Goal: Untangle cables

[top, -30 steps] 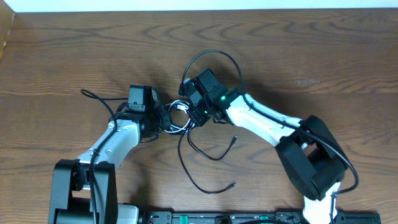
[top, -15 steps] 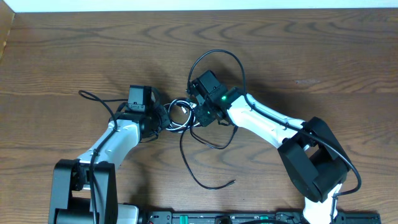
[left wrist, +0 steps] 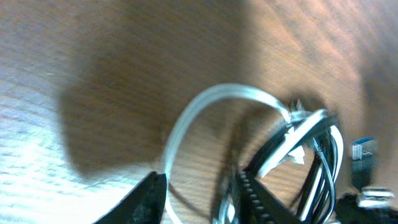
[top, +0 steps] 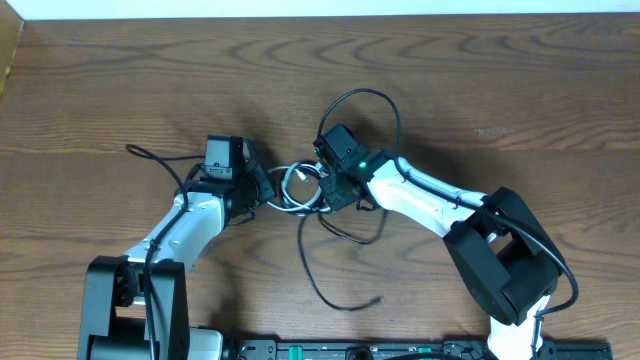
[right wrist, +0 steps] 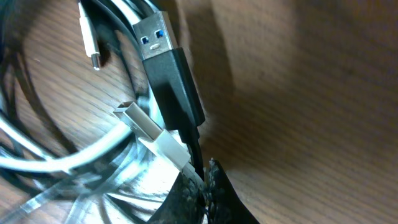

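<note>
Cable tangle, brown wooden counter.
Left claw parted around white looped cord; right claw clamped on thin black USB cord.

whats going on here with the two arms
Two arms are working on a cable tangle in the middle of the table. The right gripper is shut, seemingly pinching a black cable just behind its plug. The left gripper has its jaws apart, with the white cable looping between them, unclamped. The cables lie bunched together between the grippers.
</note>
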Tool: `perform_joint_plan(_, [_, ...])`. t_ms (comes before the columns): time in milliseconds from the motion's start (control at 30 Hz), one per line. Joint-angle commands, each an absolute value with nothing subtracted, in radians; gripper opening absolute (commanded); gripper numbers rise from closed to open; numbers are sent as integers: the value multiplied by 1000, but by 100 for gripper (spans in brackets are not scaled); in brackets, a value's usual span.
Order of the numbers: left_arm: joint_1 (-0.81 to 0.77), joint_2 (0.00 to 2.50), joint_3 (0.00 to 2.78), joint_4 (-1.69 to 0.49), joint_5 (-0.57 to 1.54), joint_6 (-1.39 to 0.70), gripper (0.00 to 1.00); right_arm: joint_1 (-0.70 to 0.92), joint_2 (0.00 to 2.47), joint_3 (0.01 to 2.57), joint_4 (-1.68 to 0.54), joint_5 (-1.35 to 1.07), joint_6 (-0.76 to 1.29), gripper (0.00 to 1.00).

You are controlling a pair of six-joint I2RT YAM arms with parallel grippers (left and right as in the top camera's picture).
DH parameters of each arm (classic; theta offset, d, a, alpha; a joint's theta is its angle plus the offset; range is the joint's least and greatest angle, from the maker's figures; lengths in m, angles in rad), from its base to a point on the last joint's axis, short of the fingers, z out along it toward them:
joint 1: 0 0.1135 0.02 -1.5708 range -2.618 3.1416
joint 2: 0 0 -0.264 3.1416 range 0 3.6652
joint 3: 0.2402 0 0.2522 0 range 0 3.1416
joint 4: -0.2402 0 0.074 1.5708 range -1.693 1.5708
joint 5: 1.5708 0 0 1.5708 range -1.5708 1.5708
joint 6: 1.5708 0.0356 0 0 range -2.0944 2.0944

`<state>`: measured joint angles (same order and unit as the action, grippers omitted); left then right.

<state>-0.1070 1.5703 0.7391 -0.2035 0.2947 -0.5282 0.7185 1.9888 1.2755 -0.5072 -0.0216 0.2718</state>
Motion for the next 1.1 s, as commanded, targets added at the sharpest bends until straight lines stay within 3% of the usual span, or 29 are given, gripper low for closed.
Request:
perform_joint_plan(0, [-105, 1580, 777, -201, 391, -493, 43, 724, 1972, 1267, -506, 1, 333, 1])
perform_joint_plan(367, [-117, 1581, 849, -253, 432, -387, 45, 724, 1972, 1267, -506, -89, 553, 1])
perform_joint_plan(567, [-139, 1583, 838, -302, 309, -355, 46, 723, 1972, 1267, -501, -121, 554, 1])
perform_joint_plan(733, [-166, 1591, 835, -298, 309, -345, 52, 724, 1972, 1266, -501, -141, 572, 1])
perform_joint_plan(1067, [-210, 1700, 835, -298, 248, -333, 52, 724, 1972, 1266, -502, -140, 571, 1])
